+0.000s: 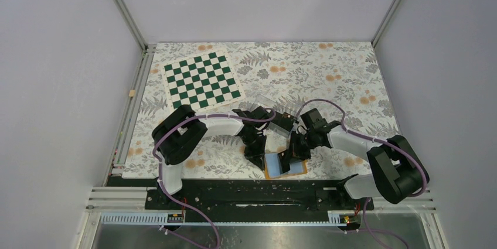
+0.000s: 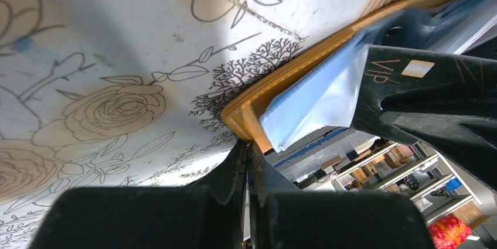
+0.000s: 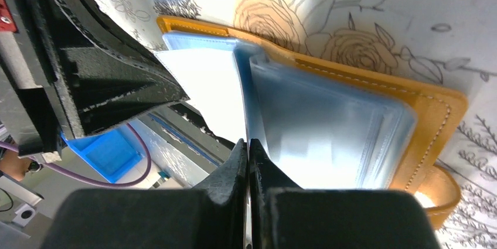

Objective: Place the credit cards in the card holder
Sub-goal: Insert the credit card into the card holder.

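Note:
The orange card holder (image 1: 298, 168) lies open at the table's near edge, its light blue pockets up. In the left wrist view my left gripper (image 2: 247, 143) is shut on the holder's orange edge (image 2: 258, 99). A black credit card (image 2: 410, 82) marked VIP stands against a light blue pocket (image 2: 316, 99). In the right wrist view my right gripper (image 3: 247, 142) is shut on this card, seen edge-on, at the pockets (image 3: 328, 120). In the top view the left gripper (image 1: 258, 160) and right gripper (image 1: 288, 158) flank the holder. More black cards show in the clear plastic box.
A clear plastic box (image 1: 269, 101) sits just behind the two grippers. A green and white chessboard mat (image 1: 202, 80) lies at the back left. Grey walls close in the flowered table on three sides.

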Robot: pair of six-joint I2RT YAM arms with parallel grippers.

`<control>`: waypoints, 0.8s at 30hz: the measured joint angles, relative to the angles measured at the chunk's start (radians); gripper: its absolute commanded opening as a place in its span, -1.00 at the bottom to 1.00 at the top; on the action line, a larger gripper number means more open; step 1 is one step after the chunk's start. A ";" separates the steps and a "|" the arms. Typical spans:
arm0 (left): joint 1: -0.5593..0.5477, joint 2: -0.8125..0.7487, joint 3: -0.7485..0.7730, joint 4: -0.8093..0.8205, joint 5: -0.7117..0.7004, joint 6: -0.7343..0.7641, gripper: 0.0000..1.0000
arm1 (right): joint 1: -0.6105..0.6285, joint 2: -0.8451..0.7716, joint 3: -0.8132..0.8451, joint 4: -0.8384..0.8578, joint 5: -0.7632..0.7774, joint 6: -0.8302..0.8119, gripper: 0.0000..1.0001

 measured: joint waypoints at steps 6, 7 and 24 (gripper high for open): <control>-0.001 0.005 0.009 -0.009 -0.001 0.003 -1.00 | 0.001 -0.039 0.003 -0.084 0.008 -0.011 -1.00; -0.001 0.005 0.009 -0.008 -0.001 0.003 -1.00 | 0.002 -0.039 0.003 -0.087 0.006 -0.011 -1.00; -0.005 0.019 0.027 -0.029 0.000 0.013 -1.00 | 0.001 0.081 -0.010 0.010 -0.107 -0.018 -1.00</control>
